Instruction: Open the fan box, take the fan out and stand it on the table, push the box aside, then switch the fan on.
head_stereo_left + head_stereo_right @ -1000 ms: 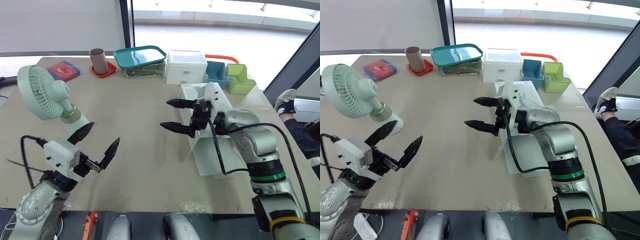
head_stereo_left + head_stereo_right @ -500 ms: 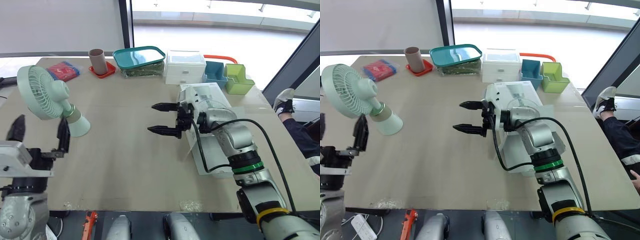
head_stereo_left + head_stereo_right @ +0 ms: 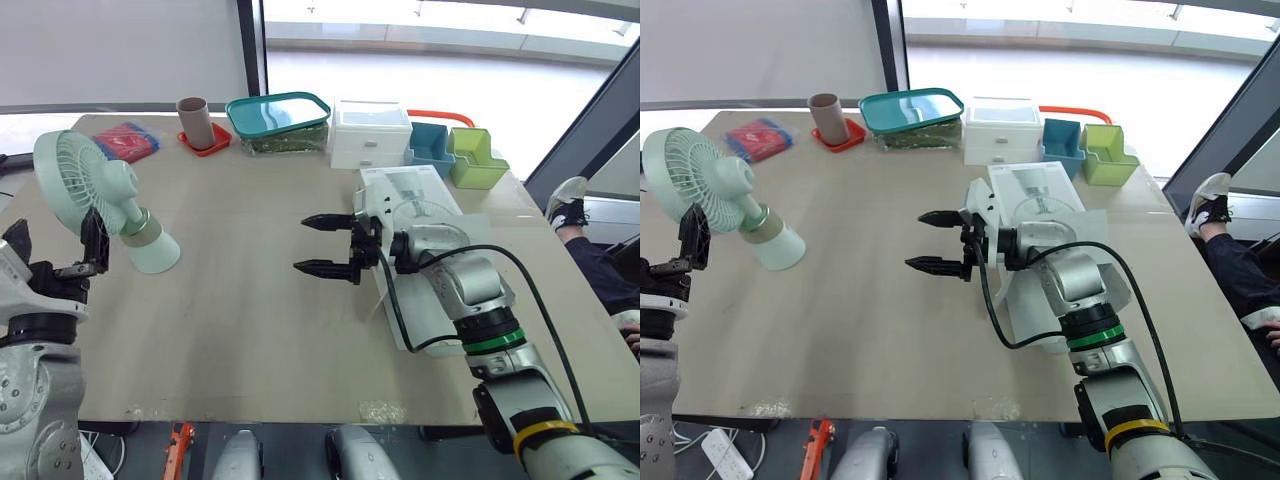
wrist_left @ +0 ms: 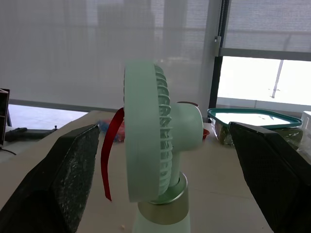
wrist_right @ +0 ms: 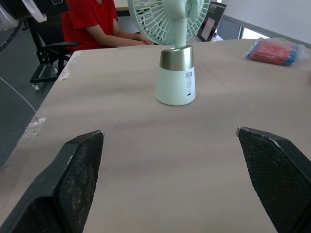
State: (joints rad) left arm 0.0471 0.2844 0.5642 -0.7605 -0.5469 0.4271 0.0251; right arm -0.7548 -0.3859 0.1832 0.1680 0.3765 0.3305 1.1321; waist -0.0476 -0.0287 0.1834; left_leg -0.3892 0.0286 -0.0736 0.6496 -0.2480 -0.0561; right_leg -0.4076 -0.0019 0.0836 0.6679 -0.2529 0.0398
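Note:
The mint-green fan [image 3: 95, 190] stands upright on its base at the table's left. In the left wrist view the fan [image 4: 160, 160] shows edge-on between the two wide-apart fingers [image 4: 68, 179]. My left gripper [image 3: 55, 245] is open at the left table edge, just beside the fan and not touching it. The white fan box [image 3: 415, 190] lies flat at the right, partly under my right arm. My right gripper [image 3: 302, 244] is open and empty over the table's middle, pointing at the fan [image 5: 176, 73].
Along the far edge stand a brown cup on a red coaster [image 3: 195, 122], a teal-lidded container [image 3: 280, 120], a white drawer unit [image 3: 372, 132] and blue and green bins [image 3: 478, 158]. A red packet [image 3: 128, 140] lies far left. A person in red [image 5: 92, 22] sits beyond the table.
My left gripper has swung round to face the fan from the left table edge, still open. My right gripper has shifted left from the box toward the table's middle.

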